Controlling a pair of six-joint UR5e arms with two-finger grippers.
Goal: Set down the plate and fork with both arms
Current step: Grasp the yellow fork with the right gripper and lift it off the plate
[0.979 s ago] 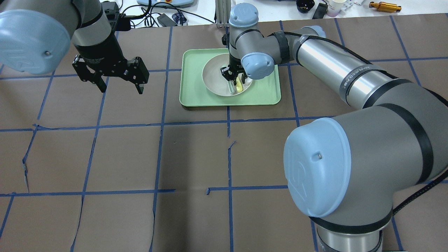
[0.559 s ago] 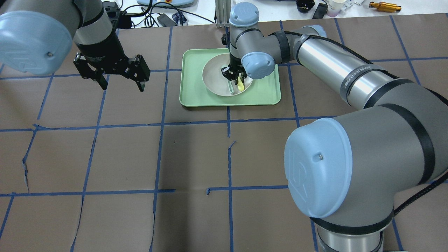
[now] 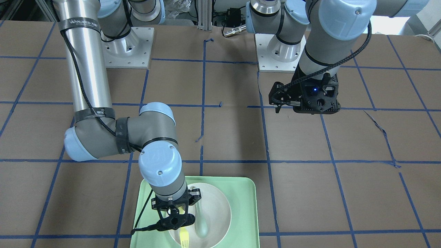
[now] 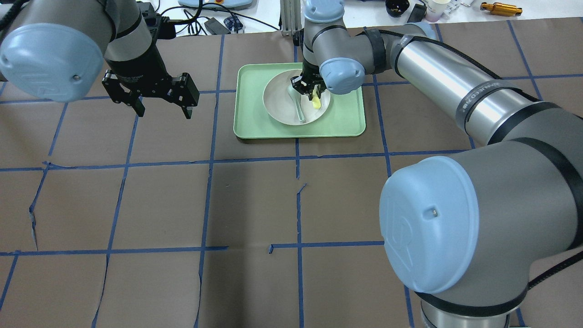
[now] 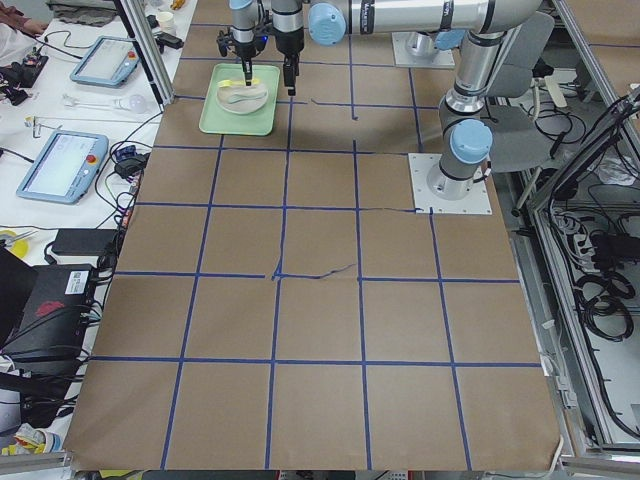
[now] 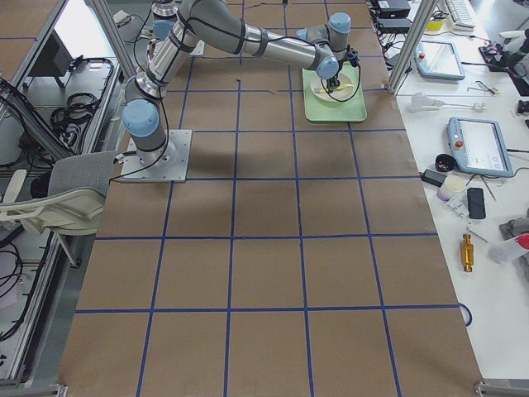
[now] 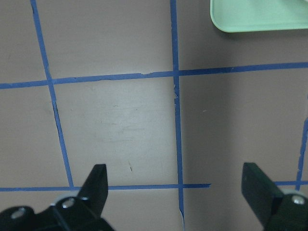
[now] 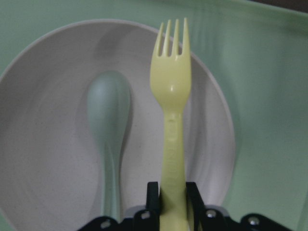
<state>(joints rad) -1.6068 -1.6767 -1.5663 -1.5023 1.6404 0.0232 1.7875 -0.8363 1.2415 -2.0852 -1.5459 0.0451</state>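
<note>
- Two changes overhead: the right arm (image 4: 437,77) has drawn the fork (image 4: 315,99) toward 12 o'clock over the plate (image 4: 278,102). The left fingers (image 4: 187,109), spread and empty, have edged slightly toward 3 o'clock, still well apart from the tray (image 4: 248,123).
- Front-facing: the fork hangs over the plate's 7 o'clock part, and bare counter (image 3: 344,193) lies open at the tray's 3 o'clock.
- Right wrist: the right fingers (image 8: 153,192) are clenched on the fork's handle. The spoon (image 8: 108,110) lies in the plate just beside it at 9 o'clock, and the tines reach over the plate's far rim.
- Left wrist: the tray's corner sits at 1 o'clock, with open counter between the fingers.
</note>
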